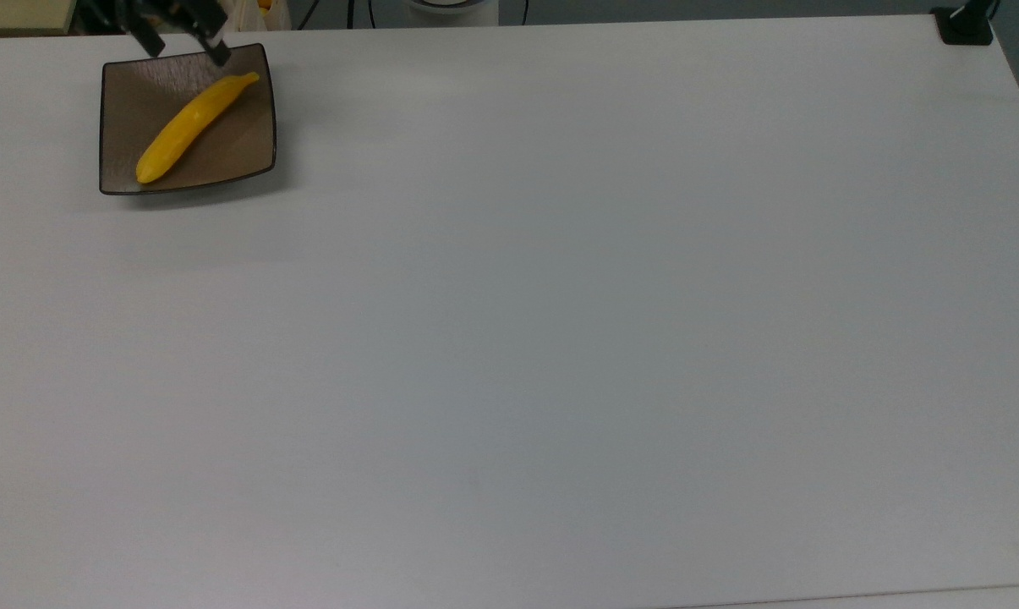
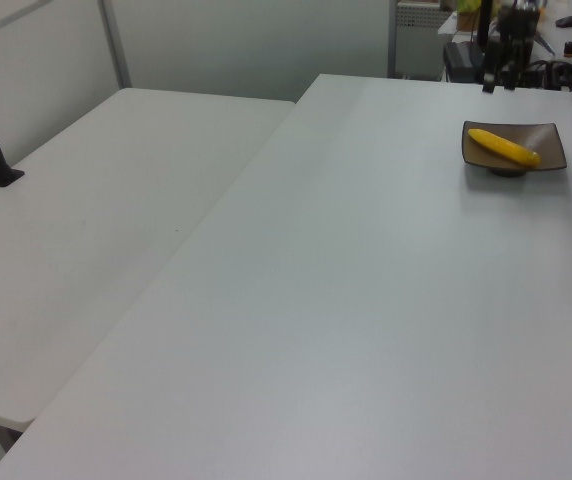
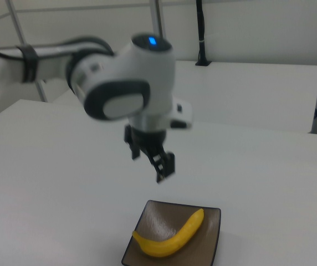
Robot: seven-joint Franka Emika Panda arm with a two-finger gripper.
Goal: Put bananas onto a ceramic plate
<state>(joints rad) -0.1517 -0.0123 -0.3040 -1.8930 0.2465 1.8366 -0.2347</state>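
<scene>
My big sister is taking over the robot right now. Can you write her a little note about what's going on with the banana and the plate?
Hand: open, empty, raised above the far side of the brown square plate, not touching anything.
Banana: lying loose on the plate, corner to corner in the top view. All of it looks to be inside the rim.
Plate: on the white table, near the top view's upper left corner.
Done: the banana is on the plate and let go.
Left: probably nothing but moving the arm away.
</scene>
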